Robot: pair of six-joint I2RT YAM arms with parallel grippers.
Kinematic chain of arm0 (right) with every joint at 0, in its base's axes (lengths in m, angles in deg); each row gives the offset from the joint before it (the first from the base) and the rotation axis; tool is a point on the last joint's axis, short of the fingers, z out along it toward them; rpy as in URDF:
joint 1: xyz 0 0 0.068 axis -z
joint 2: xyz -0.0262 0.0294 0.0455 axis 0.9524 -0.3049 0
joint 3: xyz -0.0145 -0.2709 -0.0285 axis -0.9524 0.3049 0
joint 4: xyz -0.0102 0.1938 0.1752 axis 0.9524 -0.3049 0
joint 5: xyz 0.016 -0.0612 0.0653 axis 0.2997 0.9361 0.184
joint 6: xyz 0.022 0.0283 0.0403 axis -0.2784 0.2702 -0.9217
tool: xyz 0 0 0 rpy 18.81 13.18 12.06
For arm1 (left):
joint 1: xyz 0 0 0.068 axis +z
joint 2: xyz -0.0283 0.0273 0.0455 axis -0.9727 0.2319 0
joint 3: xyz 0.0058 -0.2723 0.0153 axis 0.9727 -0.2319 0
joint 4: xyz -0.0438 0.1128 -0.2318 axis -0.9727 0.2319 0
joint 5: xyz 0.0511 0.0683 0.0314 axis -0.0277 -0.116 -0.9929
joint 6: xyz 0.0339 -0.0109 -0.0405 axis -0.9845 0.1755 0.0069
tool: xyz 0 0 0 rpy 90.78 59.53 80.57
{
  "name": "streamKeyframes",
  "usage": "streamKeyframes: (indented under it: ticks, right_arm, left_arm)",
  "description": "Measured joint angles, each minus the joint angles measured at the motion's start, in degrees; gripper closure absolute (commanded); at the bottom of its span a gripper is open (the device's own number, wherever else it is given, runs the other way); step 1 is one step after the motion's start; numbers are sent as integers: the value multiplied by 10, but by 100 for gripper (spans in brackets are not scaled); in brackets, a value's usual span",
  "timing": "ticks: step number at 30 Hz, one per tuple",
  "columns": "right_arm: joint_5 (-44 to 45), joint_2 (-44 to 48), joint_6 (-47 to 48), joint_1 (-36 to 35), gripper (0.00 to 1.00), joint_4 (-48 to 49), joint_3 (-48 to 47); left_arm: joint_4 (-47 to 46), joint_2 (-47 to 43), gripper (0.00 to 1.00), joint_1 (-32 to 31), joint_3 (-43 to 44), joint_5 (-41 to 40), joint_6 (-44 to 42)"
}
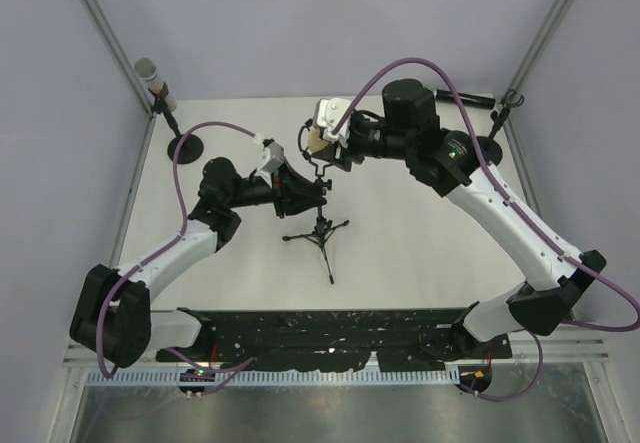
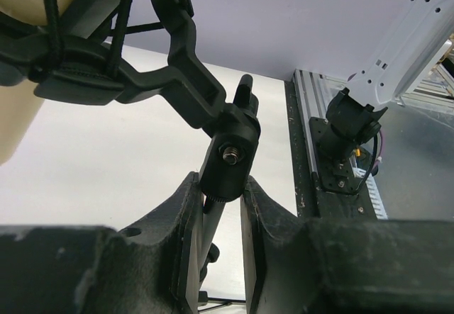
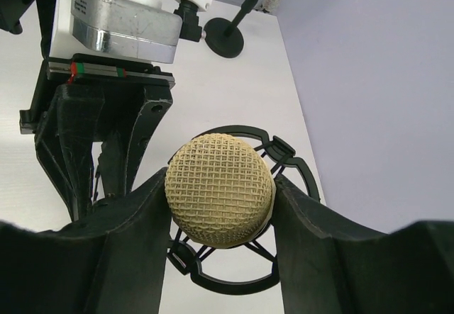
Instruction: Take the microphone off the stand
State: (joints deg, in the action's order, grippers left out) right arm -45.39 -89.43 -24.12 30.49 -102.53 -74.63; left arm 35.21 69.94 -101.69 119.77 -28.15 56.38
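Observation:
A cream microphone (image 1: 314, 142) with a mesh head (image 3: 220, 186) sits in the black shock mount (image 3: 287, 159) of a small tripod stand (image 1: 320, 233). My right gripper (image 1: 320, 143) is shut on the microphone's head, with the pads (image 3: 124, 236) pressed against both sides (image 3: 221, 197). My left gripper (image 1: 310, 201) is shut on the stand's post, just under the swivel joint (image 2: 228, 157), which sits between its fingers (image 2: 181, 218). In the left wrist view the shock mount arm (image 2: 177, 73) rises up and to the left, and part of the cream body (image 2: 14, 122) shows at the left edge.
A second microphone (image 1: 148, 69) stands on a round-base stand (image 1: 187, 146) at the far left corner, and its base also shows in the right wrist view (image 3: 223, 41). A black microphone (image 1: 462, 96) and another stand (image 1: 494, 149) are at the far right. Enclosure walls are close on both sides.

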Motion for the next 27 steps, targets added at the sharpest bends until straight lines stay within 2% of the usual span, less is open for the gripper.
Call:
streamKeyframes:
  ticks: [9,16,20,27]
  right_arm:
    - [1,1,2,0,70,-5,-3]
    - [16,1,33,-10,70,-57,-33]
    - [19,1,58,-28,70,-71,-54]
    - [14,2,74,-47,70,-81,-81]
  left_arm:
    - [1,0,85,-1,0,-5,0]
    - [-1,8,92,-8,4,-7,3]
    - [-3,14,100,-8,7,-13,7]
    - [-1,19,100,-7,13,-22,14]
